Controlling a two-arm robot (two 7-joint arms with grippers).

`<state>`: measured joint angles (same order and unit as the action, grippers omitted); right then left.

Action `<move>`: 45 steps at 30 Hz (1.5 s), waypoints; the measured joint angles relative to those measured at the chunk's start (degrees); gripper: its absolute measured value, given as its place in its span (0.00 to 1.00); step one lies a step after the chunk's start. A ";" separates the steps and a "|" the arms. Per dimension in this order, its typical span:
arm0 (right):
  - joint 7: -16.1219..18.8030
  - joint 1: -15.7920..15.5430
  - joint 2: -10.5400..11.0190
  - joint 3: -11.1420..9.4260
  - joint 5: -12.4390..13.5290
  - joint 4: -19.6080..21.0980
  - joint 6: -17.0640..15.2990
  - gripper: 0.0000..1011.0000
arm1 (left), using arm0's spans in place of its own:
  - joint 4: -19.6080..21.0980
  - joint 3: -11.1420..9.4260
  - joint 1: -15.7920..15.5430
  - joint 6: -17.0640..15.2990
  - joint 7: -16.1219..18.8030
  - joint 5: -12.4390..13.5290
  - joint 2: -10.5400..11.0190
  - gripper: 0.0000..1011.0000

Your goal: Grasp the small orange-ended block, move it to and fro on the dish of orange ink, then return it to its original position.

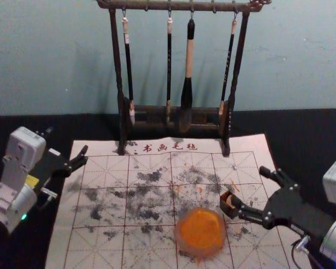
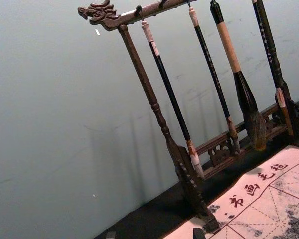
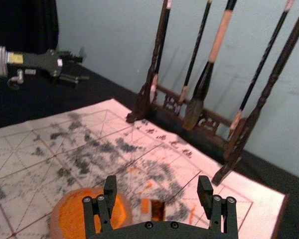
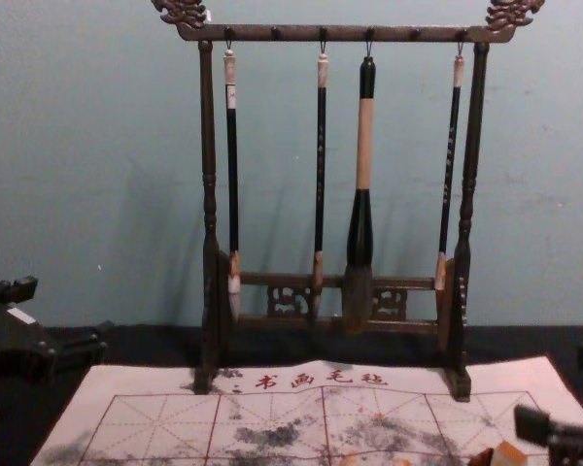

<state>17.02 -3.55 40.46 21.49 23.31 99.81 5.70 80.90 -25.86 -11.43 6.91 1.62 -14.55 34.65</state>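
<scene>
Where the pale mat [image 1: 103,216] lies spread over the black cloth [image 1: 308,126], the small orange-ended block [image 1: 227,208] sits just beside the dish [image 1: 181,244], on the robot's right of it. The block is a stubby, squared piece, dark brown and somewhat glossy along its body, with one end a flat, bright orange. The right gripper [image 1: 250,189] reaches in from the robot's right with its two black fingers spread wide; in the right wrist view the block lies in the gap between them, touched by neither, so the grip is empty. The left gripper [image 1: 67,141] hangs idle by the mat's left edge, its fingers parted and holding nothing. The dish is round and shallow, with a cloudy, translucent rim about a pool of deep orange ink [image 1: 201,227]. Red lines rule the mat into squares crossed by dashed diagonals, a row of dark red characters runs along its far edge, and soft grey blots and a few orange flecks mottle the surface. Behind stands a dark wooden rack [image 4: 209,146] with turned posts, pierced fretwork low down and carved dragon-like ends, from which hang three slender brushes [image 4: 232,175] and one thick brush [image 4: 364,146], before a smooth blue-green wall [image 4: 78,146].
</scene>
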 joint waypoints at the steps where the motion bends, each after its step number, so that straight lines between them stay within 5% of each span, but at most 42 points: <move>1: 0.16 0.00 -0.12 0.12 -0.17 -0.13 -0.17 0.99 | 0.00 0.00 0.00 0.00 0.00 0.00 0.00 0.99; 17: 1.11 1.50 -3.11 1.85 -5.86 -3.69 -3.32 0.99 | 0.00 0.00 0.00 0.00 0.00 0.00 0.00 0.99; 45: 3.97 4.24 -8.42 0.81 -9.27 -8.65 -5.36 0.99 | 0.00 0.00 0.00 0.00 0.00 0.00 0.00 0.99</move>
<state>20.98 0.69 32.04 22.30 14.04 91.16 0.34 80.90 -25.86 -11.43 6.91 1.62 -14.55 34.65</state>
